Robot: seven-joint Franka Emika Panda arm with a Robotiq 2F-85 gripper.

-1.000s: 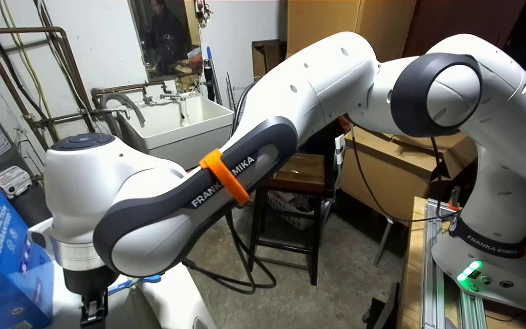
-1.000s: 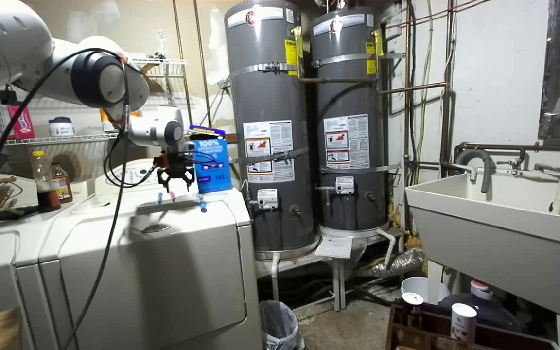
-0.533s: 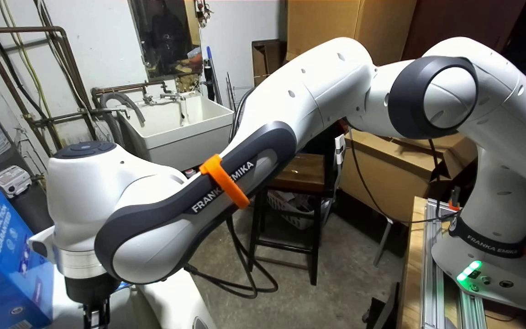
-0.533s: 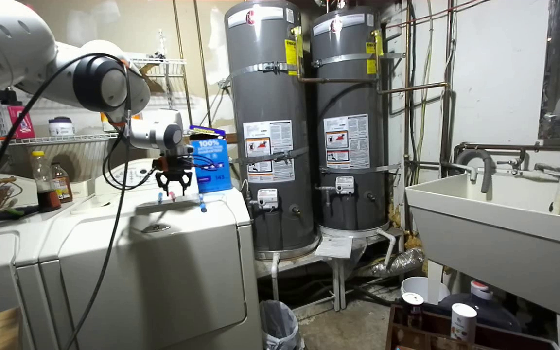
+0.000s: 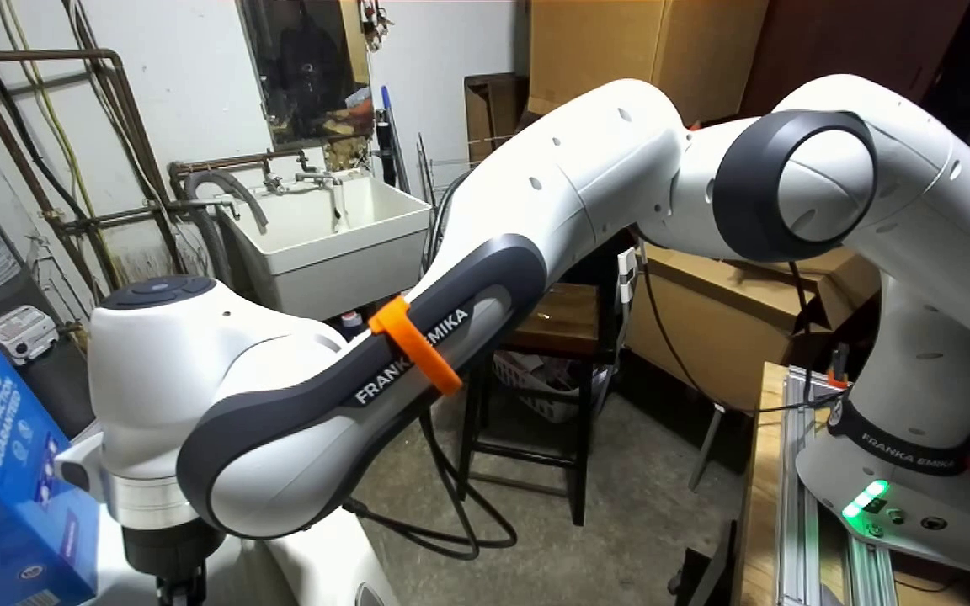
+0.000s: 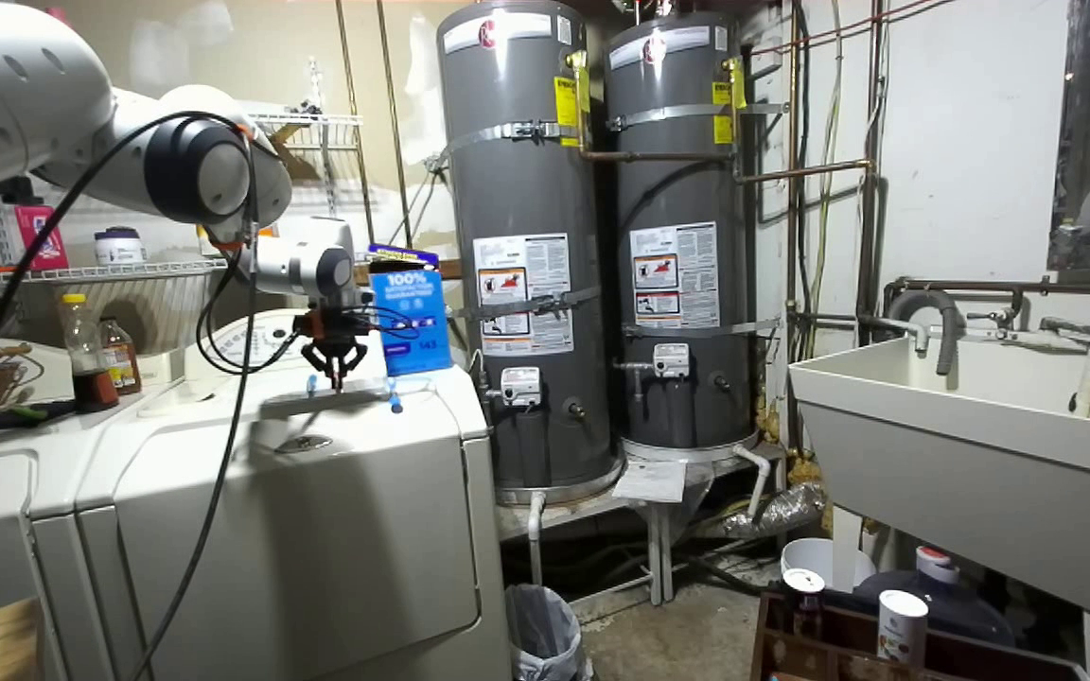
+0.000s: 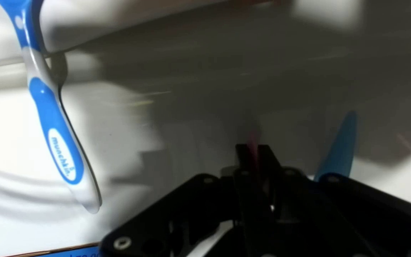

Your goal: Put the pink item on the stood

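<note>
The pink item point(image 7: 253, 142) shows as a thin strip pinched between my fingertips in the wrist view; most of it is hidden by the dark fingers. My gripper point(image 6: 337, 386) is shut on it, pointing straight down just over the white machine's top point(image 6: 422, 416). In an exterior view the gripper's tips run off the bottom edge. The stood, a dark brown wooden stool point(image 5: 565, 313) with a glossy square seat, stands on the floor behind the forearm, which covers part of it.
A blue-and-white munchkin utensil point(image 7: 57, 142) lies left of the gripper in the wrist view, and a blue pointed piece point(image 7: 339, 150) lies to the right. A blue box point(image 6: 410, 322) stands close beside the gripper. Black cables point(image 5: 451, 539) hang under the forearm.
The arm has come down slightly toward the white machine. My gripper's fingers were wide apart and have closed together around the pink item.
</note>
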